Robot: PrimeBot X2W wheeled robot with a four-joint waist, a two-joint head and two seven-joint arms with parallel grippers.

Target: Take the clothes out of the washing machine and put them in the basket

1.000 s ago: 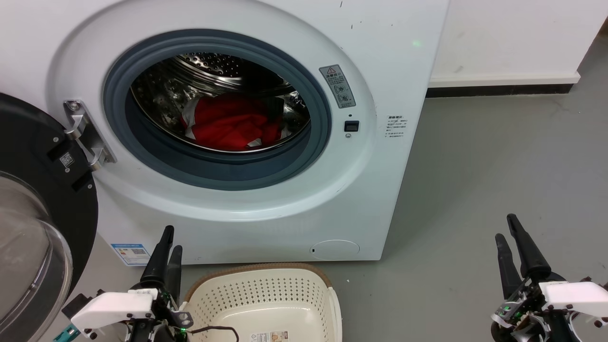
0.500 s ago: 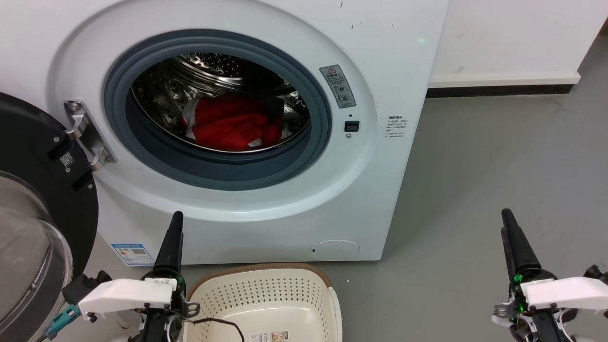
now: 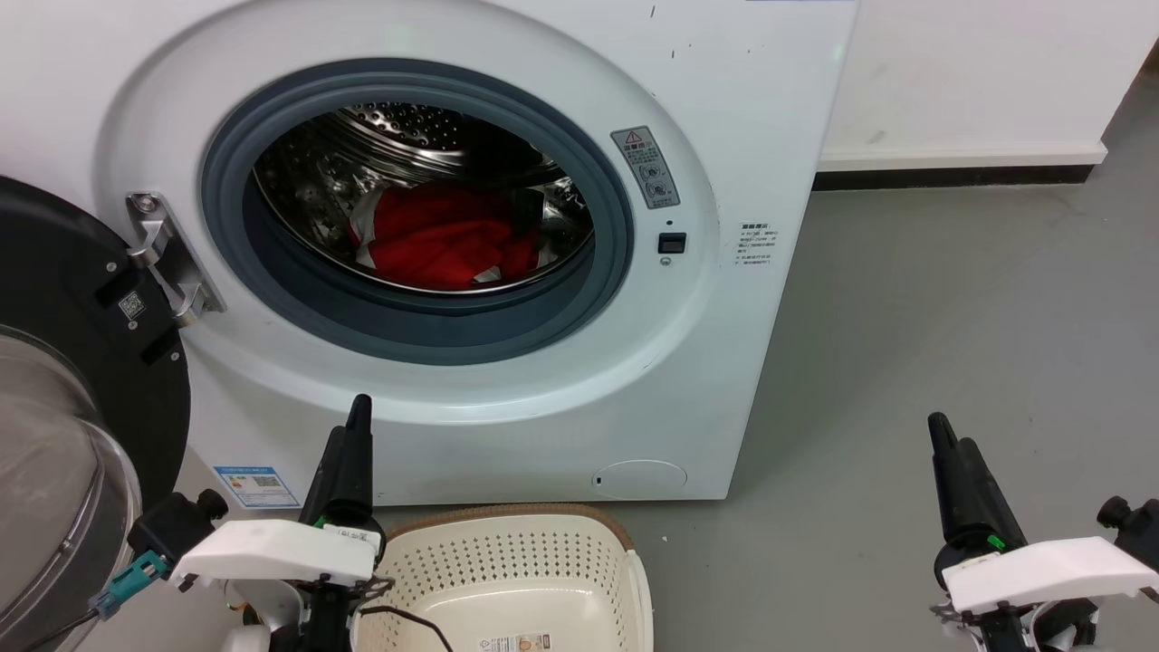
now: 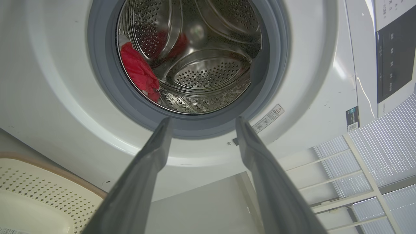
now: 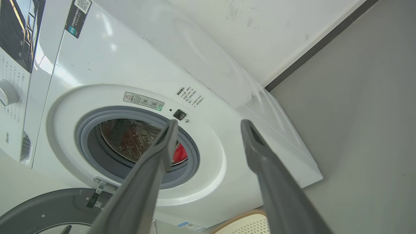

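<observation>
The white washing machine (image 3: pixel 634 380) stands with its porthole open, and red clothes (image 3: pixel 435 244) lie at the bottom of the steel drum. The cream basket (image 3: pixel 507 552) sits on the floor right below the porthole. My left gripper (image 3: pixel 349 418) points up at the machine's front, just left of the basket; in the left wrist view it (image 4: pixel 204 119) is open and empty, aimed at the lower gasket, with the clothes (image 4: pixel 138 71) to the left. My right gripper (image 3: pixel 951 433) hangs over bare floor to the machine's right, and in its wrist view it (image 5: pixel 210 122) is open.
The black-rimmed glass door (image 3: pixel 63 380) is swung wide open at the left, close to my left arm. Grey floor (image 3: pixel 951 299) stretches to the right of the machine. A white wall with a dark skirting (image 3: pixel 951 174) runs behind it.
My left gripper has risen and moved right, closer to the machine's front. My right gripper has shifted a little left. The clothes and basket have not moved.
</observation>
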